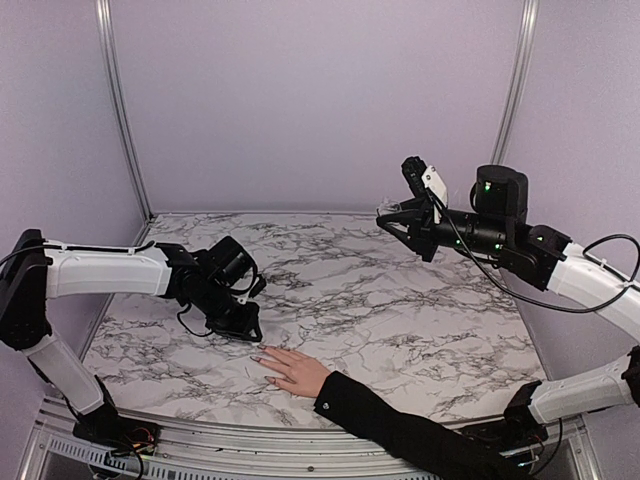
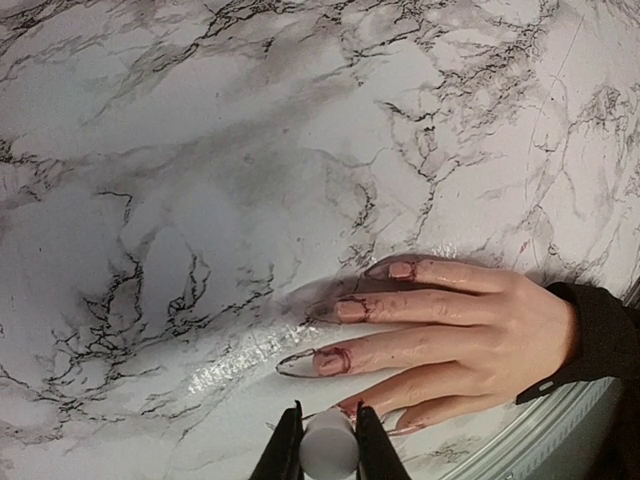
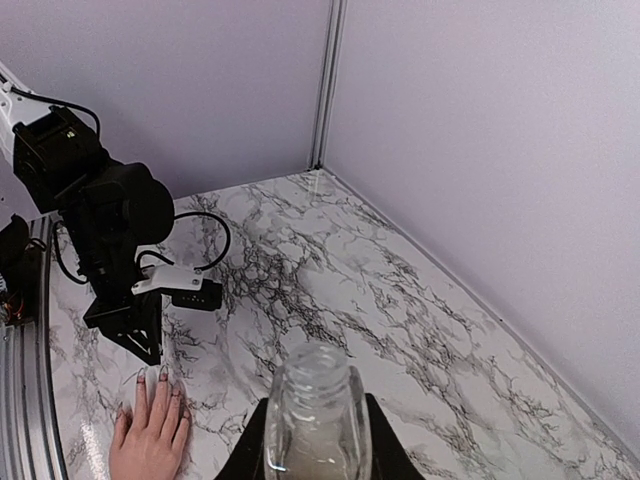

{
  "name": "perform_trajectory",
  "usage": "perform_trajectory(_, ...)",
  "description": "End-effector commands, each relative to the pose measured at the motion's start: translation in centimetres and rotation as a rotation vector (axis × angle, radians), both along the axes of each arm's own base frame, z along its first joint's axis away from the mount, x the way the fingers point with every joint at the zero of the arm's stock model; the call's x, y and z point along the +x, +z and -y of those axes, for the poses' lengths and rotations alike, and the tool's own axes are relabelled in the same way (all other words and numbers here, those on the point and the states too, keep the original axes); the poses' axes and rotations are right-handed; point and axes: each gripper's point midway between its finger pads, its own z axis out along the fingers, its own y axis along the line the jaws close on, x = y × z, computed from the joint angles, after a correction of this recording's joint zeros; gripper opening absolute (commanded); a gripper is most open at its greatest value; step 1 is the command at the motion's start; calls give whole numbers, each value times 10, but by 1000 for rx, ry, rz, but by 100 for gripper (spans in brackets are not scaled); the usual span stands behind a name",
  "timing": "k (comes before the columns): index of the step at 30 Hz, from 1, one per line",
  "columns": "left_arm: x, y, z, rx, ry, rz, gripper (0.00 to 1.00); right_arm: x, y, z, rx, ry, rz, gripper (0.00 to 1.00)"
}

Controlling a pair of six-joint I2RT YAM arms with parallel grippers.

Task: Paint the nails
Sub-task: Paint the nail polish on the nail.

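Note:
A pale hand (image 1: 292,370) with a black sleeve lies flat on the marble table near the front edge. In the left wrist view its nails (image 2: 351,310) are long and pointed, and dark red polish is smeared on the skin around them. My left gripper (image 2: 328,425) is shut on a white cylindrical brush handle (image 2: 328,448), right at the tip of the fourth finger; the brush tip is hidden. In the top view that gripper (image 1: 254,330) sits low, just left of the fingertips. My right gripper (image 3: 318,445) is shut on a clear glass bottle (image 3: 312,395) with an open neck, held high over the table's right.
The marble table (image 1: 400,300) is enclosed by lilac walls with metal posts (image 1: 118,100) at the back corners. A metal rail (image 1: 200,435) runs along the front edge. The sleeved forearm (image 1: 400,425) crosses the front right.

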Motion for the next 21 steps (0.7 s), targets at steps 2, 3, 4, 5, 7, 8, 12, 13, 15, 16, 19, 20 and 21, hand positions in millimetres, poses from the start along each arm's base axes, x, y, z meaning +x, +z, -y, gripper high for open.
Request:
perform_trajectory(2,0,-7,-8,31,17,5,0,2,9,6,11,-19,31,0)
perform_trajectory(3,0,-9,-10,38,18,3,0,2,10,6,13,-19,33,0)
perform_trajectory(4,-1,-11,-11,43,15,-2,0,2,10,5,13,-18,33,0)
perform_trajectory(5,-2,-11,-11,45,13,-7,0,1,10,5,13,-17,32,0)
perform_trajectory(7,-3,-13,-14,55,17,-6,0,2,10,5,13,-17,34,0)
perform_trajectory(8,-3,-13,-15,59,17,-4,0,2,10,6,12,-19,34,0)
perform_trajectory(12,-4,-11,-18,64,13,4,0,1,11,6,13,-18,35,0)
perform_trajectory(13,-4,-11,-19,68,14,5,0,1,11,6,12,-19,35,0)
perform_trajectory(15,-4,-9,-21,76,12,9,0,1,11,5,12,-17,35,0)
perform_trajectory(16,-4,-9,-23,82,12,10,0,1,11,6,13,-18,35,0)
perform_trajectory(19,-2,-7,-28,93,18,17,0,1,12,5,15,-14,37,0)
perform_trajectory(20,-1,-6,-29,94,20,21,0,1,13,5,16,-14,38,0)
perform_trajectory(21,0,-4,-30,95,22,24,0,1,13,5,16,-14,38,0)
